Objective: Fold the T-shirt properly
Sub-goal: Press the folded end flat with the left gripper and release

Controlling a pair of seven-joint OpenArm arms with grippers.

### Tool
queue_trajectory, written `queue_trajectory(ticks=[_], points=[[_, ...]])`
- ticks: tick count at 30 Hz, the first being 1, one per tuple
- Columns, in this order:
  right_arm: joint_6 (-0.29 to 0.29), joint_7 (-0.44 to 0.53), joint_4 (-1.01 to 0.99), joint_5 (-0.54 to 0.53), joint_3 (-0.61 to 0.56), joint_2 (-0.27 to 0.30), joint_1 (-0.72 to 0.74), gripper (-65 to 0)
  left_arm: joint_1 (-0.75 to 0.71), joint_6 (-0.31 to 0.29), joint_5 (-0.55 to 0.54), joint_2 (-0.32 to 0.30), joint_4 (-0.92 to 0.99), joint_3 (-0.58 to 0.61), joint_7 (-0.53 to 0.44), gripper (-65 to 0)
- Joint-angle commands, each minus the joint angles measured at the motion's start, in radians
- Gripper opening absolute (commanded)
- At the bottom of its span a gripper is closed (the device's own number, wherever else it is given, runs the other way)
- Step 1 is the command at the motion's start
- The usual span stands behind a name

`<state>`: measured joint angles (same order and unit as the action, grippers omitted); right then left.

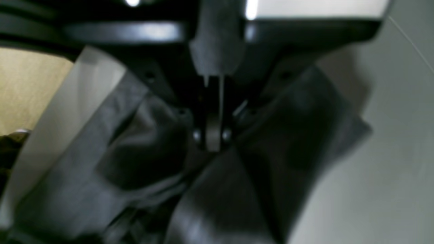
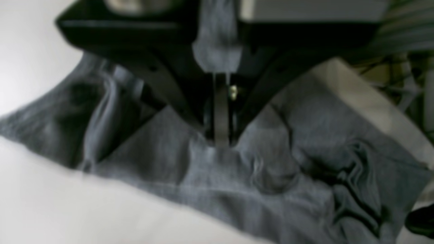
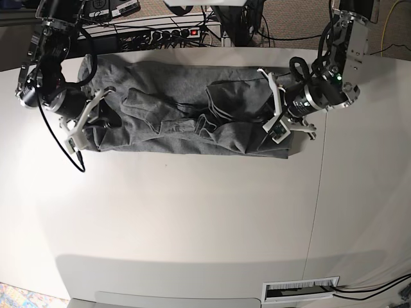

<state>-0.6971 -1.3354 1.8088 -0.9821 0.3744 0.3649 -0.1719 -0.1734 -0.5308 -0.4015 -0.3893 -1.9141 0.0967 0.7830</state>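
The shirt (image 3: 186, 109) (rumpled, at the table's (image 3: 192, 218) far edge) was clamped by neither gripper.

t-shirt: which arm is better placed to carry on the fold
Neither alone. The left gripper and right gripper are each shut and empty above an end of the T-shirt, so both should move together.

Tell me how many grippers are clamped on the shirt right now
0. The left gripper is shut and empty above the T-shirt's end on the base view's right; the right gripper is shut and empty above the opposite end.
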Motion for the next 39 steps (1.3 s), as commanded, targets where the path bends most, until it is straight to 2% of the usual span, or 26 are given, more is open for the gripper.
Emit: queue_trajectory(ticks=[1, 6, 7, 10, 11, 14, 20, 22, 25, 26, 29, 30, 33, 39], points=[[-0.001, -0.004, 0.018, -0.041, 0.033, 0.018, 0.000, -65.0, -0.001, 0.000, 0.008, -0.007, -0.002, -0.006, -0.034, -65.0], [-0.001, -0.054, 0.018, -0.053, 0.180, 0.031, -0.057, -64.2, -0.031, -0.001, 0.117, -0.007, 0.091, -0.006, -0.120, -65.0], [-0.001, -0.048, 0.017, -0.053, 0.207, 0.044, -0.072, -59.5, -0.031, -0.001, 0.119, -0.007, 0.111, -0.006, -0.122, -65.0], [-0.001, 0.000, 0.017, -0.038, 0.267, 0.090, -0.117, -39.7, -0.031, -0.010, 0.118, -0.007, 0.156, -0.006, -0.129, -65.0], [-0.001, 0.034, 0.016, -0.021, 0.279, 0.101, -0.131, -36.8, -0.031, -0.019, 0.118, -0.007, 0.166, -0.006, -0.134, -65.0], [-0.001, 0.100, 0.015, 0.014, 0.283, 0.114, -0.156, -36.5, -0.032, -0.046, 0.116, -0.007, 0.175, -0.006, -0.142, -65.0], [-0.001, 0.178, 0.016, 0.013, 0.282, 0.104, -0.158, -36.5, -0.032, -0.046, 0.103, -0.007, 0.175, -0.006, -0.156, -65.0], [-0.001, 0.178, 0.018, 0.051, 0.291, 0.085, -0.154, -36.5, -0.032, -0.045, 0.103, -0.007, 0.175, -0.006, -0.156, -65.0], [-0.001, 0.190, 0.018, 0.047, 0.294, 0.047, -0.154, -36.1, -0.032, -0.045, 0.102, -0.007, 0.176, -0.006, -0.156, -65.0], [-0.001, 0.189, 0.017, 0.048, 0.294, 0.040, -0.151, -33.5, -0.032, -0.046, 0.103, -0.007, 0.176, -0.006, -0.156, -65.0], [-0.001, 0.192, 0.017, 0.076, 0.294, 0.039, -0.147, -17.5, -0.032, -0.046, 0.102, -0.006, 0.176, -0.006, -0.156, -65.0], [-0.001, 0.196, 0.016, 0.092, 0.294, 0.039, -0.147, -14.6, -0.032, -0.046, 0.102, -0.006, 0.176, -0.006, -0.156, -65.0], [-0.001, 0.234, 0.014, 0.154, 0.294, 0.028, -0.147, -14.6, -0.032, -0.046, 0.103, -0.007, 0.176, -0.006, -0.156, -65.0], [-0.001, 0.280, 0.014, 0.161, 0.294, -0.023, -0.123, -14.6, -0.032, -0.046, 0.093, -0.004, 0.176, -0.005, -0.156, -65.0]])
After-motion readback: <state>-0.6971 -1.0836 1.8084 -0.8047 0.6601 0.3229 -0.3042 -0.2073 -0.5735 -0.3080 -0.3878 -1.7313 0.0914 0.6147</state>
